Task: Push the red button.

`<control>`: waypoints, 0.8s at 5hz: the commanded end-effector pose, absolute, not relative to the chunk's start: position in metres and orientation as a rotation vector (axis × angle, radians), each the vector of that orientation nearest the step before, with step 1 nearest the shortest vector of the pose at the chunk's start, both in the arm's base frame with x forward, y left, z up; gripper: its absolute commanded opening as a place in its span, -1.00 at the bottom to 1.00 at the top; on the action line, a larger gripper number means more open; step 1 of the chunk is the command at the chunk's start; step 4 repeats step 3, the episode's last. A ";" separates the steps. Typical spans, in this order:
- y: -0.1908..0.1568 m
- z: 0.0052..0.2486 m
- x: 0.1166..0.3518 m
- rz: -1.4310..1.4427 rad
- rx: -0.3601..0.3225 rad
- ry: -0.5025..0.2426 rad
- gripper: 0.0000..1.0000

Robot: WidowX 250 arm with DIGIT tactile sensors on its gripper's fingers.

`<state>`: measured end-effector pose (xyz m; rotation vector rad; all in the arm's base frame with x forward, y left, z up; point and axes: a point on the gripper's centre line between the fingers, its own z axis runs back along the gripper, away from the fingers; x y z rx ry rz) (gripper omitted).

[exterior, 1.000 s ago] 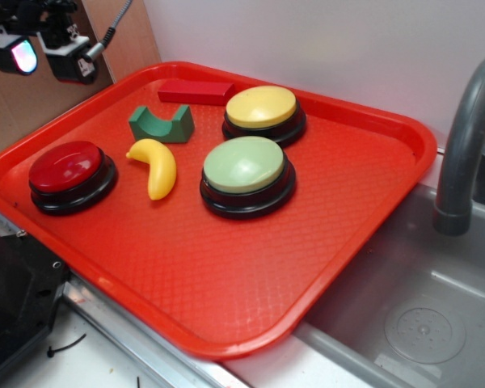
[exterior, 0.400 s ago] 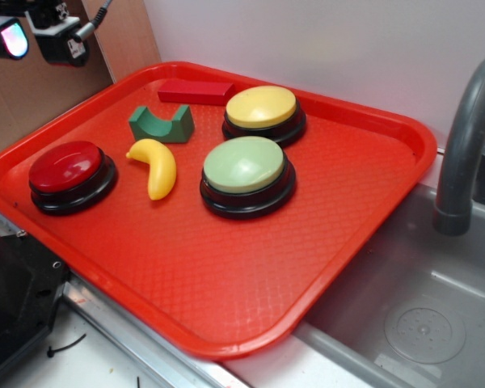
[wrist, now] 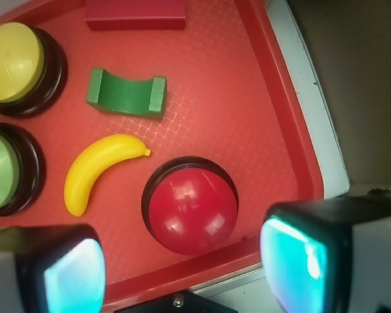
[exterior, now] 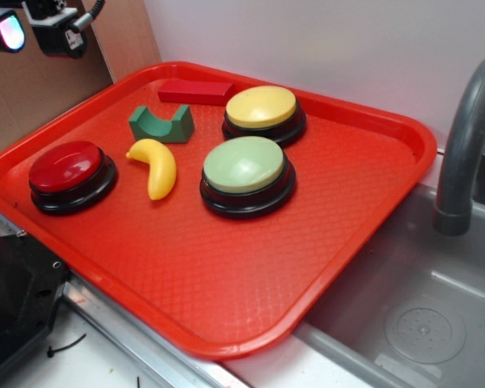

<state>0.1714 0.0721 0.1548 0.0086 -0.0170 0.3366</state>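
My gripper: spread wide, holding nothing, fingers cut off by frame edge | red button: directly below me, between my fingers, untouched | writing: none legible

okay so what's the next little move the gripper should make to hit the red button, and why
Probably descend toward the red button. The gripper sits high above the tray's left corner, touching nothing, and the wrist view shows the button nearly between the fingers, so little sideways correction seems needed.
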 end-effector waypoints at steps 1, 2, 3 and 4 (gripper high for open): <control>0.078 0.175 0.175 0.332 0.029 -0.077 1.00; 0.077 0.177 0.174 0.325 0.030 -0.078 1.00; 0.077 0.177 0.173 0.306 0.032 -0.095 1.00; 0.077 0.177 0.173 0.306 0.032 -0.095 1.00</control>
